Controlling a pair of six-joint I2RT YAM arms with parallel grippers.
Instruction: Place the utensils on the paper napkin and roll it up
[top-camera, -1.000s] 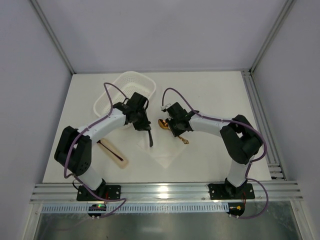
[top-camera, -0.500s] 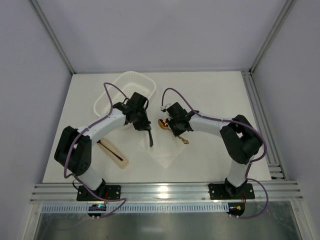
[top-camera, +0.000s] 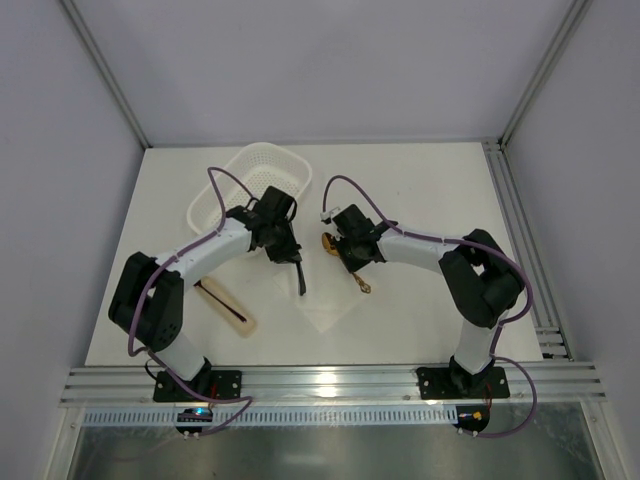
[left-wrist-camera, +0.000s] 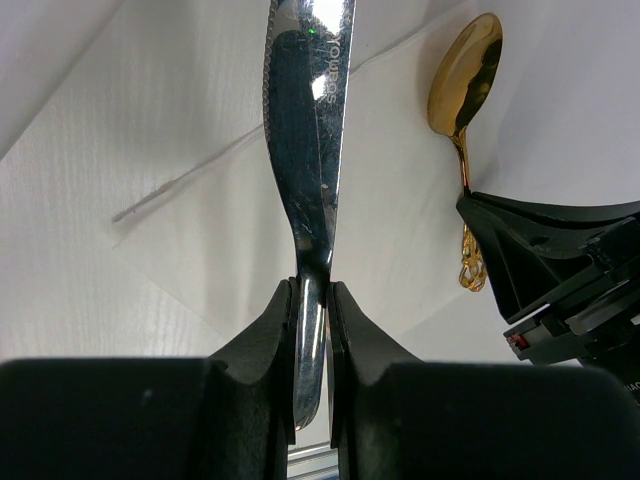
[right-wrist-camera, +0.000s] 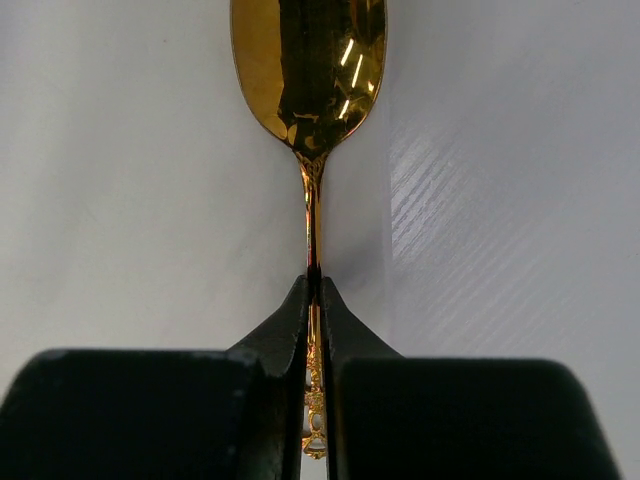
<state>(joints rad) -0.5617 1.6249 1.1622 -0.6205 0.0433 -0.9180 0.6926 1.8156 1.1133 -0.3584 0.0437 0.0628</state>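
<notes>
Left tool (left-wrist-camera: 312, 300) and right tool (right-wrist-camera: 313, 290) each clamp cutlery.
Knife (left-wrist-camera: 305, 130) blade over the napkin (left-wrist-camera: 200, 230); spoon (right-wrist-camera: 310, 70) pinched at its stem, over the napkin.

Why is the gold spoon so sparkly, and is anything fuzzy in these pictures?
Right wrist view: light bounces off the shiny gold-bowled spoon as white glints; the close black fingers look a bit soft. Left wrist view: the dark mirror-like steel knife glares white near the frame's top. Top view: the thin white paper napkin almost vanishes against the white table.
</notes>
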